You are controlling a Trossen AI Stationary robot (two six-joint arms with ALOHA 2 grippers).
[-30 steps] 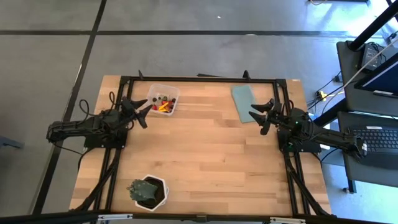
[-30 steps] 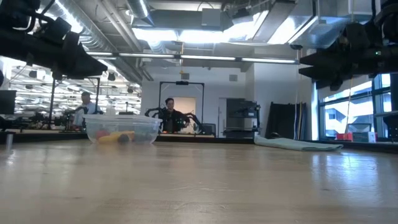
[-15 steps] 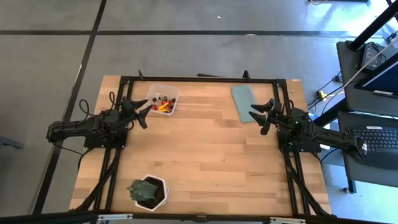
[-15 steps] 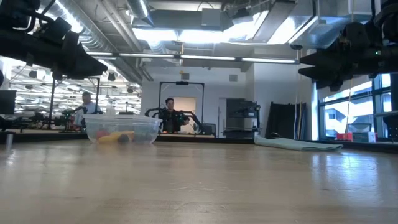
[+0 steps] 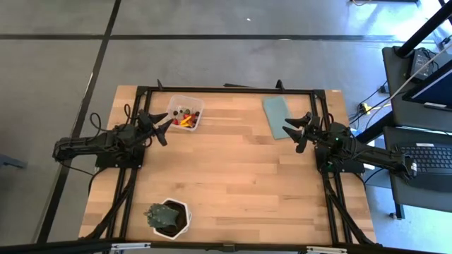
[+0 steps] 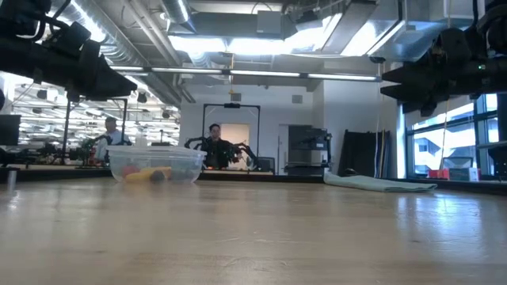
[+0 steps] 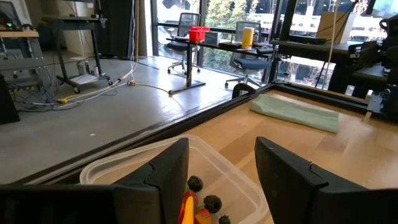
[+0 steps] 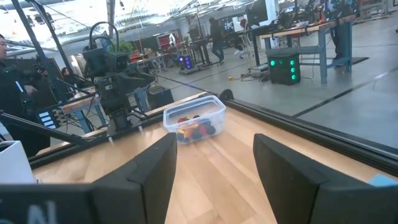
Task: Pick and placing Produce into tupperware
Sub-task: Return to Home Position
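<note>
Simply, wooden table [image 5: 233, 169] with tupperware [image 5: 187, 99], grey floor [image 5: 56, 70] around.

Table [image 5: 233, 176], middle of the high view: pale wood planks, smooth, with a soft sheen in the low view. Tub [image 5: 185, 113], upper left: clear, glossy plastic. Teal cloth [image 5: 275, 116], upper right: flat and matt. The frame [image 5: 226, 89] along the table's edge is black matt metal. Floor [image 5: 212, 56] above is grey and smooth.
</note>
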